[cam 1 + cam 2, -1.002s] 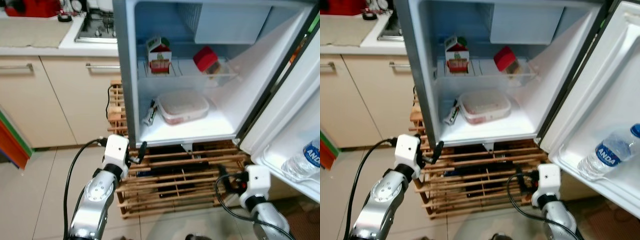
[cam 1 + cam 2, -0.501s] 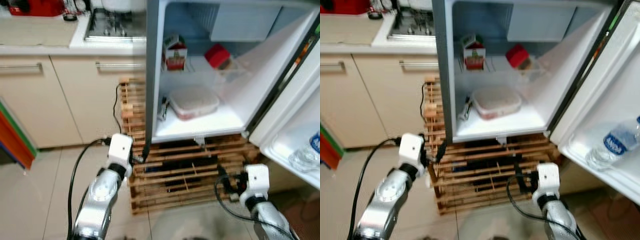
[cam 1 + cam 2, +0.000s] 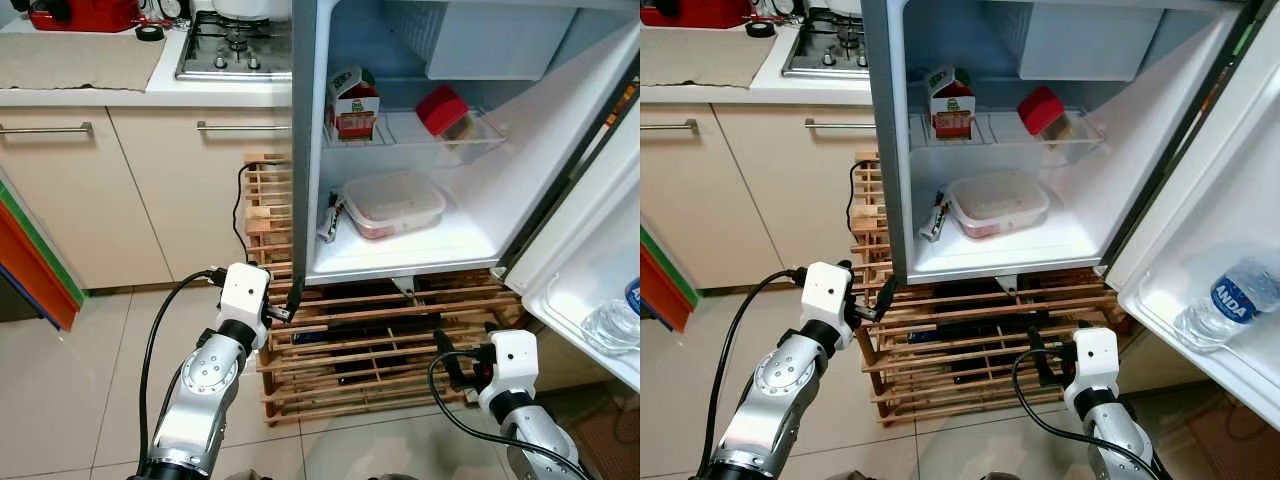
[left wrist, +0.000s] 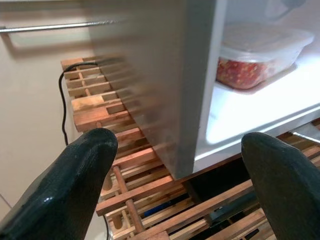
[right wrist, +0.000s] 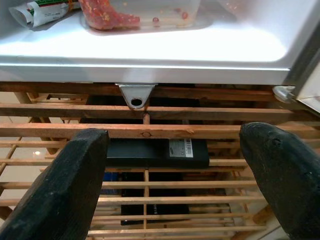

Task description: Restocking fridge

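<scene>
Hanging spread and empty, both tools (image 3: 290,300) (image 3: 1040,358) sit below the open fridge (image 3: 400,262).

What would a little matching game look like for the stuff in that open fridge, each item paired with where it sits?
Things:
1. red and white cardboard carton
2. clear plastic lidded container of red food
3. clear plastic water bottle with blue label
4. small white and green squeezed tube

Places:
A. in the open door's shelf
B. on the fridge floor, at the middle
C. on the upper wire shelf, at the left
D. on the fridge floor, against the left wall

Pairs: 1-C, 2-B, 3-A, 4-D
</scene>
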Tool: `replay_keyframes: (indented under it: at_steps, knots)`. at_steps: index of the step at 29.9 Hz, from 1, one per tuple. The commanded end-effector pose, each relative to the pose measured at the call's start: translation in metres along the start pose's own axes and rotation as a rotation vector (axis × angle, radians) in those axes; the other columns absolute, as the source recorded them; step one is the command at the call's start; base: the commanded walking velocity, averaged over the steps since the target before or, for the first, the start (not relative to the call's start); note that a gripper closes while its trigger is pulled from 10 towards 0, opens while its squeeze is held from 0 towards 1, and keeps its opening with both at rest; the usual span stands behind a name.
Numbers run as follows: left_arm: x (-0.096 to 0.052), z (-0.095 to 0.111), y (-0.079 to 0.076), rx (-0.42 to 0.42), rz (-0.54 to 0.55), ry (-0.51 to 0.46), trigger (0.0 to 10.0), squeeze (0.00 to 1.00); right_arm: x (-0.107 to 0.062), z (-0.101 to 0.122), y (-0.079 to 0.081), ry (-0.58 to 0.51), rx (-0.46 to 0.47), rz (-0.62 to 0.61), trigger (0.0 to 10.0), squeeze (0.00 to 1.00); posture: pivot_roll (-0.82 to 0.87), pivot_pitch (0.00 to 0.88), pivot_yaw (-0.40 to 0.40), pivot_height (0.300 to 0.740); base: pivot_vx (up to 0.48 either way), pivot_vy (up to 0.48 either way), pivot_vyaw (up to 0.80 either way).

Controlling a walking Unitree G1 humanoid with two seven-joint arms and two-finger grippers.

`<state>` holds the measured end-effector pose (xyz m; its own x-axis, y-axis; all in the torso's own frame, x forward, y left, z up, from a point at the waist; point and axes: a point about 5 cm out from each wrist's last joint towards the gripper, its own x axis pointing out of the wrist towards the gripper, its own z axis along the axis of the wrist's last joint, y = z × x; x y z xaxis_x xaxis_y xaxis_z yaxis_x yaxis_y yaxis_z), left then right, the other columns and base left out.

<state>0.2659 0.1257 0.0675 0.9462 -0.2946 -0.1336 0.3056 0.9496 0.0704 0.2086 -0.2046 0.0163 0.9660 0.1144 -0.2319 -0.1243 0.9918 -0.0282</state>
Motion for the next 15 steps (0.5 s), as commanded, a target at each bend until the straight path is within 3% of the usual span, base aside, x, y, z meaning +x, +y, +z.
replay_keyframes:
  at_steps: [1, 15]
  knots:
    - [0.0021, 0.0014, -0.0018, 0.009, -0.001, -0.009, 10.0, 0.00, -0.0002, 0.0011, -0.0056, -0.005, -0.019, -0.017, 10.0, 0.00, -0.06, 0.010, -0.031, 0.740, 0.000, 0.000, 0.00]
    - [0.0030, 0.0020, -0.0022, 0.000, 0.001, -0.021, 10.0, 0.00, -0.0004, 0.0012, -0.0051, -0.003, -0.020, -0.015, 10.0, 0.00, -0.06, 0.014, -0.030, 0.740, 0.000, 0.000, 0.00]
